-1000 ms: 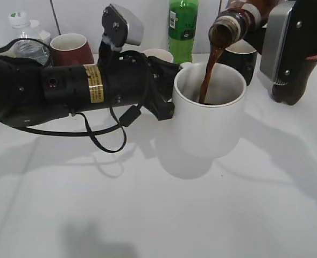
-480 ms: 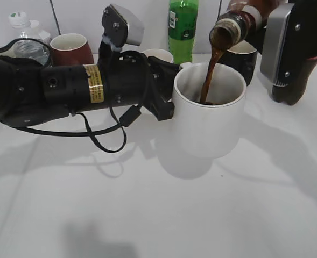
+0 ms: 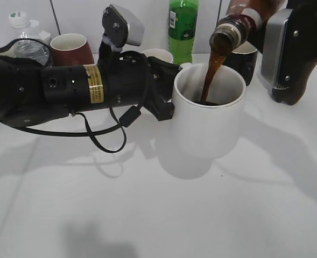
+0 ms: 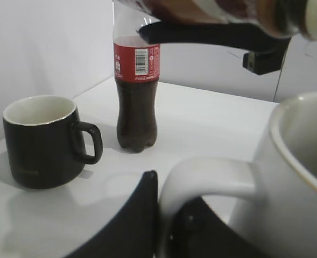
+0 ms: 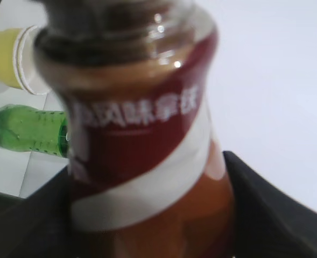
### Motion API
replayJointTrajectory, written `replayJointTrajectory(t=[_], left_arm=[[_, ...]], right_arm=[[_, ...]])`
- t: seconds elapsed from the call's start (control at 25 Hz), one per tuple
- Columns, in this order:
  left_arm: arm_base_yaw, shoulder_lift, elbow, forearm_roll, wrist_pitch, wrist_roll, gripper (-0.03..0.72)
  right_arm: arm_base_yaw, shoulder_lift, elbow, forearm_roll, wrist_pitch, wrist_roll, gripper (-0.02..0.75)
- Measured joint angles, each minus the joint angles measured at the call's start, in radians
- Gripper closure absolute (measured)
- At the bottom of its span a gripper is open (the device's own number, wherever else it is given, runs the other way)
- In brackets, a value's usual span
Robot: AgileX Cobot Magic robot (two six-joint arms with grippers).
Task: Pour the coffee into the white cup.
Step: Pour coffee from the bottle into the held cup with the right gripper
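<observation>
The white cup (image 3: 209, 115) is held up above the table at centre. My left gripper (image 3: 166, 91) is shut on the cup's handle (image 4: 201, 174), its black fingers on either side of it. My right gripper (image 3: 271, 32) is shut on the coffee bottle (image 3: 239, 24), which is tilted with its mouth over the cup. A brown stream of coffee (image 3: 209, 75) falls into the cup. In the right wrist view the coffee bottle (image 5: 142, 150) with its red and white label fills the frame between the black fingers.
A black mug (image 3: 243, 59) stands behind the white cup; it also shows in the left wrist view (image 4: 42, 140). A cola bottle (image 4: 136, 91), a green bottle (image 3: 182, 29), a red cup (image 3: 71, 49), a small white cup (image 3: 158, 55) and clear water bottles (image 3: 26, 37) stand at the back.
The coffee keeps pouring into the white cup. The bottle has shifted very slightly; the left arm and cup have not moved.
</observation>
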Motion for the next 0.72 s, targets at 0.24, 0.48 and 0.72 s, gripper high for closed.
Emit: replayJointTrajectory(t=[0.24,0.48,0.72], left_arm=[[0.0,0.0,0.0,0.003,0.002,0.0,0.648],[0.0,0.0,0.0,0.005,0.003,0.0,0.648],[0.0,0.0,0.0,0.006,0.003,0.0,0.648]], right_arm=[[0.0,0.0,0.0,0.0,0.004,-0.017,0.204],[0.0,0.0,0.0,0.0,0.004,-0.049,0.204],[0.0,0.0,0.0,0.0,0.004,-0.051,0.204]])
